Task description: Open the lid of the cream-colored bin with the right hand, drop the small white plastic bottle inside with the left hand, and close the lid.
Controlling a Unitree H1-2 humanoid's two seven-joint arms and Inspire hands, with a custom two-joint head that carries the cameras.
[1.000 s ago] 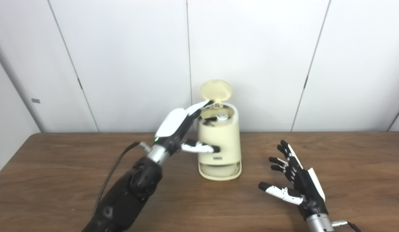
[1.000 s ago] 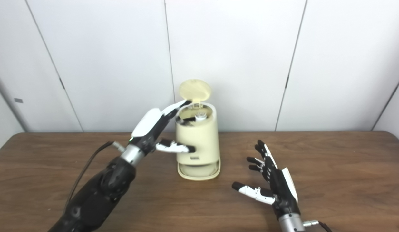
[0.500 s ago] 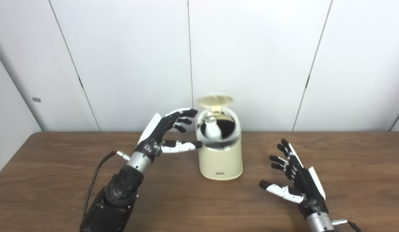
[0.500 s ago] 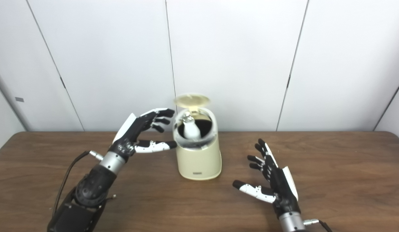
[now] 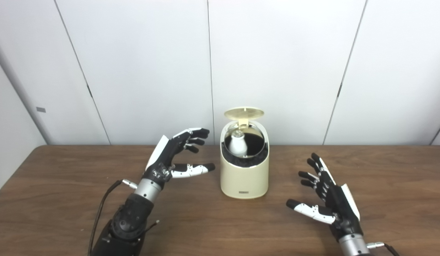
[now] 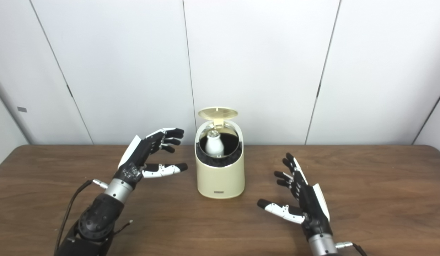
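Small white plastic bottle (image 5: 237, 142) upright inside cream-colored bin (image 5: 244, 177), lid (image 5: 243, 113) raised at 12 o'clock. Right hand (image 5: 328, 199) at 4 o'clock, fingers spread, empty; left hand (image 5: 175, 156) at 9 o'clock, nearer, likewise spread and empty.

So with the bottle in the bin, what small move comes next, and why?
Probably raise the open right hand toward the lid to press it down: the bottle already sits inside the bin, the lid stands open, and the left hand is empty.

Raised lid (image 5: 243, 113) overhangs bin (image 5: 244, 177) mouth; bare table (image 5: 63, 177) both sides of bin
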